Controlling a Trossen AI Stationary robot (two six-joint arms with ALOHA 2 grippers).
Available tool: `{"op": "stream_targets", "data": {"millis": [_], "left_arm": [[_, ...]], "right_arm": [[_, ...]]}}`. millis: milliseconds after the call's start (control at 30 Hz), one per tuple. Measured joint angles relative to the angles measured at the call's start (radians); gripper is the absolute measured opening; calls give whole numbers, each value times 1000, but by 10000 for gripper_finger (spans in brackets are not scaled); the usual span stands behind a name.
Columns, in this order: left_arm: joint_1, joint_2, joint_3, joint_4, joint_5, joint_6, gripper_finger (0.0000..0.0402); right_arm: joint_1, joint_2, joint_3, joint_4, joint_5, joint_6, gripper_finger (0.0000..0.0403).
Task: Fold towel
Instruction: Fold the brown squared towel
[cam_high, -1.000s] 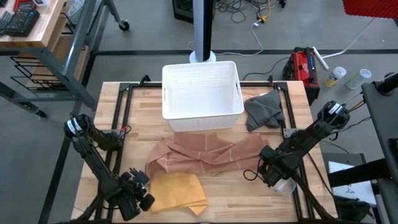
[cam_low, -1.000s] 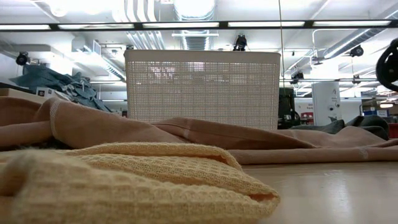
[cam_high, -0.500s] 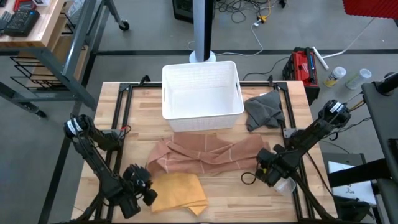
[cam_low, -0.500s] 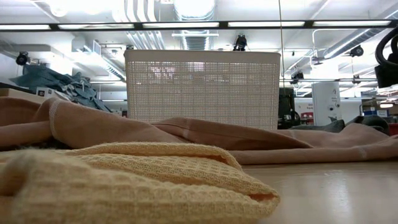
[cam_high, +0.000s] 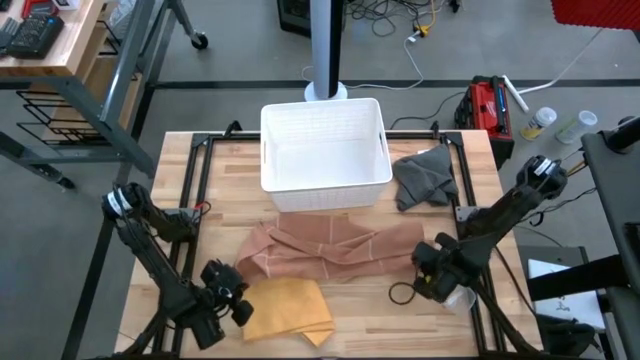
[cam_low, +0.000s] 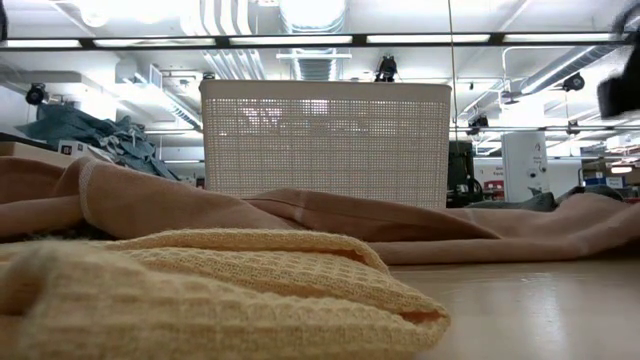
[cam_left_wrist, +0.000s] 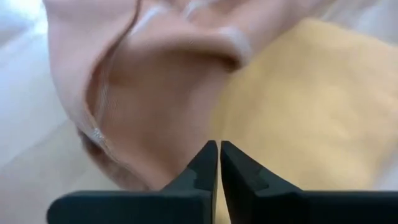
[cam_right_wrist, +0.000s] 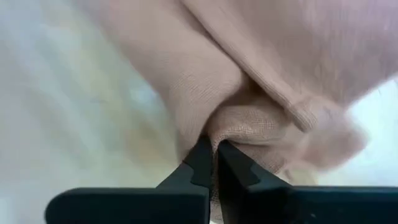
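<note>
Towel first: your crumpled pinkish-tan fabric towel (cam_high: 330, 250) lies mid-table, just in front of the white perforated plastic basket (cam_high: 324, 152), w/ its right corner reaching the right gripper (cam_high: 428, 262). In the right wrist view that gripper's fingers (cam_right_wrist: 200, 163) are pressed together on a bunched fold of the towel (cam_right_wrist: 261, 93), so you've got it pinched. Left gripper (cam_high: 232, 292) sits low at the front left, at the seam where the towel's left edge meets the folded yellow waffle-weave cloth (cam_high: 285, 308). Its fingers (cam_left_wrist: 208, 163) are together w/ nothing visibly caught between them; tips look to be just short of the towel (cam_left_wrist: 149, 124) edge, though you can't be sure from that close view whether they touch it. Yellow cloth (cam_left_wrist: 311, 112) lies beside the towel, up against its edge. Low view shows the same cloth (cam_low: 220, 290) up front, towel (cam_low: 300, 215) draped behind it, basket (cam_low: 325, 140) behind both. Dark grey crumpled rag (cam_high: 425, 178) sits right of the basket, apart from the towel. All on the light wooden table (cam_high: 360, 325).
</note>
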Motion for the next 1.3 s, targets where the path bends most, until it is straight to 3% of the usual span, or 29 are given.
{"op": "stream_targets", "data": {"millis": [133,300,500,600,767,933,1300], "left_arm": [[-33,-3,175,-197,-49,22,1],[-91,5,444,-454,-209,21,0],[-96,4,552,-439,-219,75,0],[-85,5,507,-401,-112,18,5],[-55,6,326,-373,91,-177,32],[-19,6,153,-359,104,-315,81],[70,5,-55,-103,109,-301,184]], "right_arm": [[62,-95,93,-64,105,-5,1],[136,-164,199,-185,194,-3,1],[195,-162,285,-306,225,40,0],[204,-149,284,-306,224,41,0],[204,-114,282,-308,220,39,0],[203,-94,281,-306,217,28,0],[203,-96,281,-305,217,2,0]]}}
